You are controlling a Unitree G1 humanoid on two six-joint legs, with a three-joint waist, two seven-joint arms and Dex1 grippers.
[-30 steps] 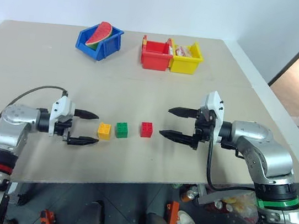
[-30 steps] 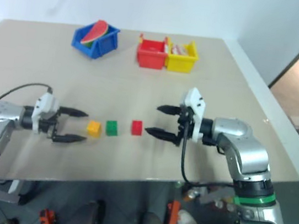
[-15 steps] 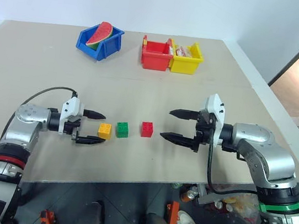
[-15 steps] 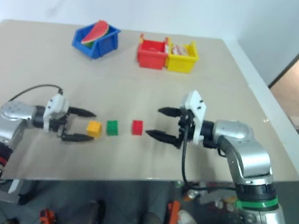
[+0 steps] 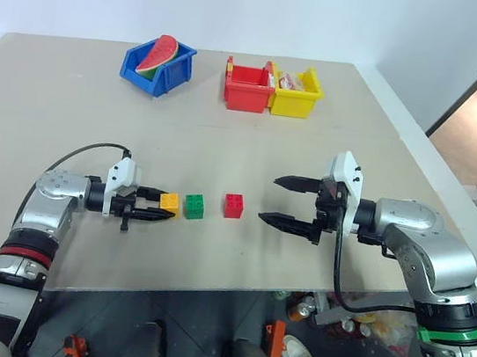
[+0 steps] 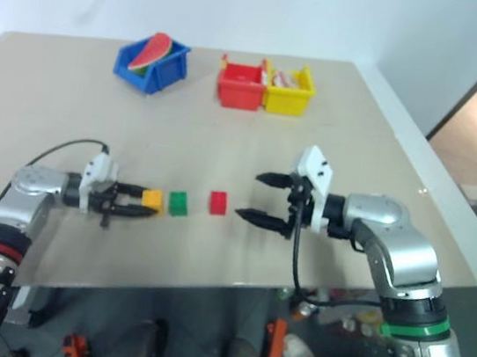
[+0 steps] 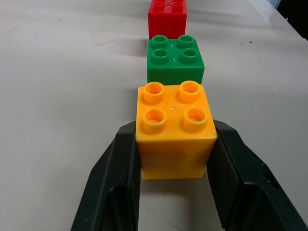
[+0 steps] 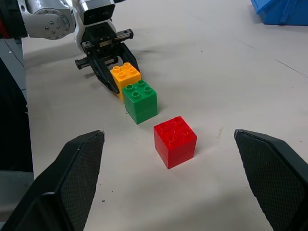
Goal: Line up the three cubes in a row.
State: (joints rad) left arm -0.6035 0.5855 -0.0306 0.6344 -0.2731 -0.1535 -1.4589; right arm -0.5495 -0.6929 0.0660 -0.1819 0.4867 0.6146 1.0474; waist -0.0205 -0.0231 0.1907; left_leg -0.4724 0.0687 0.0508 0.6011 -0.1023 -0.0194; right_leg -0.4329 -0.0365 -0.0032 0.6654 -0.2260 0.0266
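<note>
Left claw (image 5: 153, 206) grips the yellow cube (image 7: 174, 129) on the worktop (image 5: 69, 119), beside the green cube (image 5: 194, 206). Red cube (image 5: 234, 205) sits apart. Right claw (image 5: 281, 201) stands wide open.

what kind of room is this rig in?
Likely a robotics lab test bench: a plain beige tabletop against a bare white wall, with plastic sorting bins and small studded toy cubes set out.
</note>
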